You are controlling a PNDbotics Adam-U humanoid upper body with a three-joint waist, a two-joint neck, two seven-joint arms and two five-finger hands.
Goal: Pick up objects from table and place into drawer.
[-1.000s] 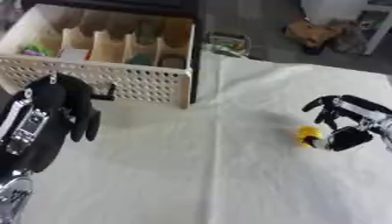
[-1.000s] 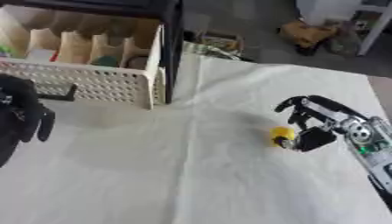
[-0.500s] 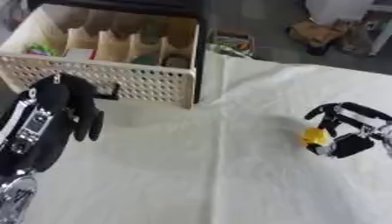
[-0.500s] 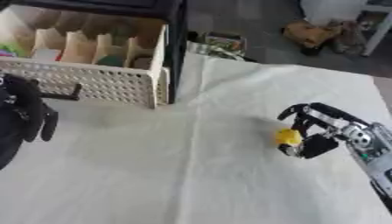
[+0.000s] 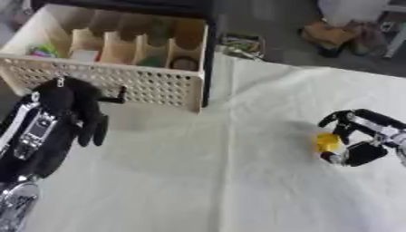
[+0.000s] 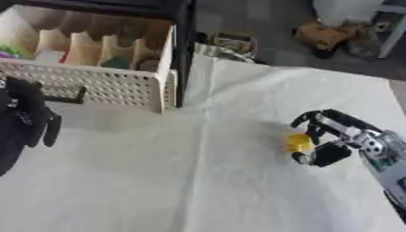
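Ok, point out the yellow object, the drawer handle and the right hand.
yellow object (image 6: pixel 299 142), right eye view, on its front face.
drawer handle (image 6: pixel 70 97), right eye view, on the black bar.
right hand (image 6: pixel 331 153), right eye view, on the thumb, curled beside the yellow object.

Matt cream cloth, faintly creased, covers the table. The drawer has a perforated plastic front and pale wooden dividers. The small yellow object looks smooth, slightly glossy.
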